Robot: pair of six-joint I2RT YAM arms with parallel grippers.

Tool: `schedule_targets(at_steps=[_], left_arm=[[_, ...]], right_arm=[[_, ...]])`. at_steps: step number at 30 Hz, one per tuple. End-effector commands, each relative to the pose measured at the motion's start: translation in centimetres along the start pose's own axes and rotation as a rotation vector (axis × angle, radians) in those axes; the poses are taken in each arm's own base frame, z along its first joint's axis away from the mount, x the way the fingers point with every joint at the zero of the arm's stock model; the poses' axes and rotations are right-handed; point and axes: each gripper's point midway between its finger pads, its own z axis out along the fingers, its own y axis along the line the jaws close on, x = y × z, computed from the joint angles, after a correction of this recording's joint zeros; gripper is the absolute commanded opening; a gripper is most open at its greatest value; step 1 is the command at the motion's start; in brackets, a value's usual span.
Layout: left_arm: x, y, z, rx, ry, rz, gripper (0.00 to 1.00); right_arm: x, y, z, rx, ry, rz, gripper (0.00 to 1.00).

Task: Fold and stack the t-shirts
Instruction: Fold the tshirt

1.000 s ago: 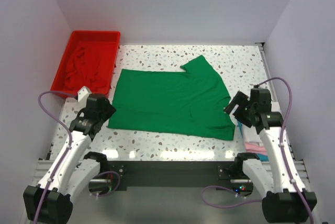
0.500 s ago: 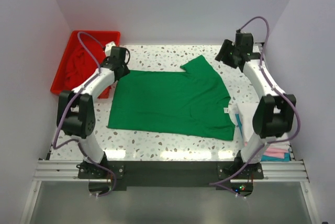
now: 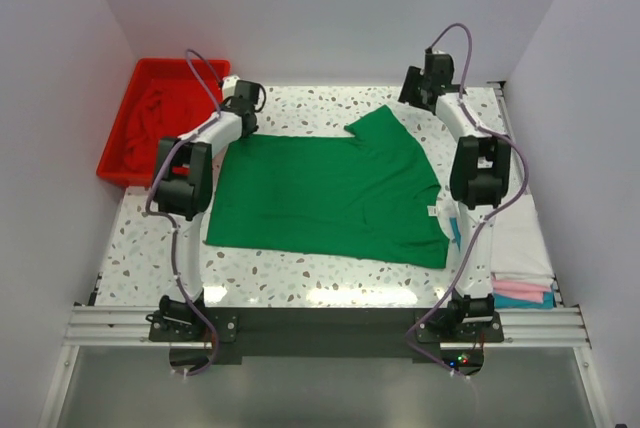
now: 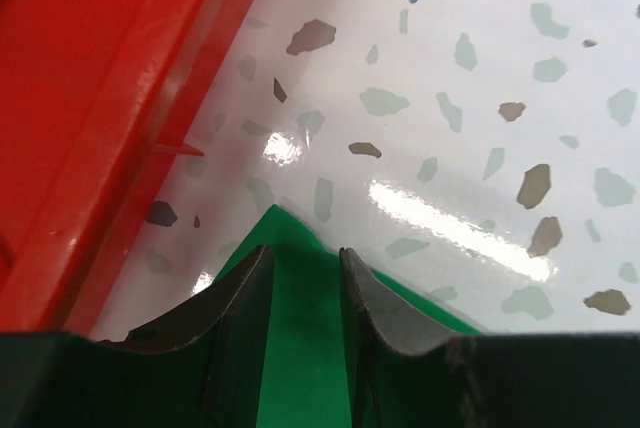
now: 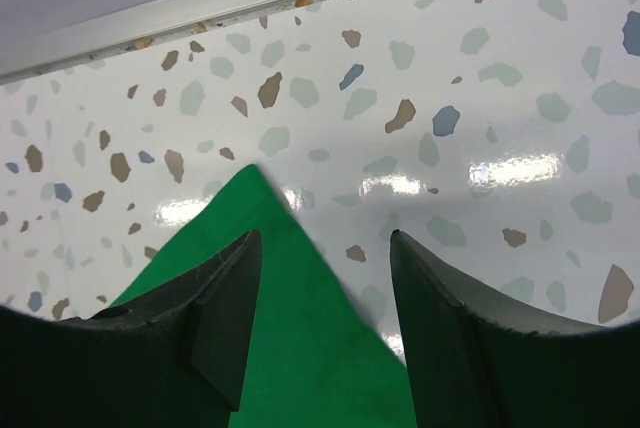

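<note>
Moved farther back, the left pincer [image 4: 305, 250] stands narrowly open, right pincer [image 5: 325, 235] wider, the left at a green t-shirt [image 3: 320, 198] corner, the right still above the table, to the right of its corner.

- Table [image 3: 300, 273]: glossy white top flecked with grey, brown and blue chips; lamp glare on it.
- Red tray [image 3: 185, 63]: rigid plastic, at the table's far left corner.
- Plain white walls [image 3: 320, 18]: enclosing the table's left, far and right sides.
- Metal rail [image 3: 110, 326]: along the table's near edge.
</note>
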Motion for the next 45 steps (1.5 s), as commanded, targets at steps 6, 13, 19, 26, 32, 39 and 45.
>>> schedule_targets(at_steps=[6, 13, 19, 26, 32, 39, 45], left_arm=[[-1.2, -0.8, 1.6, -0.013, -0.053, 0.000, 0.38], [-1.0, -0.9, 1.7, -0.008, -0.049, 0.002, 0.38], [-1.7, -0.8, 1.2, -0.002, -0.065, -0.002, 0.38], [-2.9, -0.3, 0.3, -0.011, -0.092, -0.010, 0.40], [-3.3, 0.5, 0.3, -0.035, -0.097, -0.016, 0.41], [-2.8, 0.8, 0.9, -0.063, -0.082, -0.007, 0.41], [-1.9, 0.8, 1.6, -0.070, -0.059, 0.005, 0.40]], right_arm=[[0.8, 2.4, 2.5, 0.024, -0.025, -0.157, 0.57], [3.3, 3.2, 4.2, 0.056, 0.023, -0.194, 0.57], [3.9, 3.3, 5.3, 0.072, 0.033, -0.190, 0.55], [4.3, 3.6, 5.4, 0.093, 0.033, -0.204, 0.35], [3.8, 3.2, 4.5, 0.115, 0.015, -0.193, 0.13], [2.7, 3.6, 3.4, 0.113, -0.011, -0.177, 0.00], [1.1, 4.3, 2.4, 0.087, -0.048, -0.149, 0.00]])
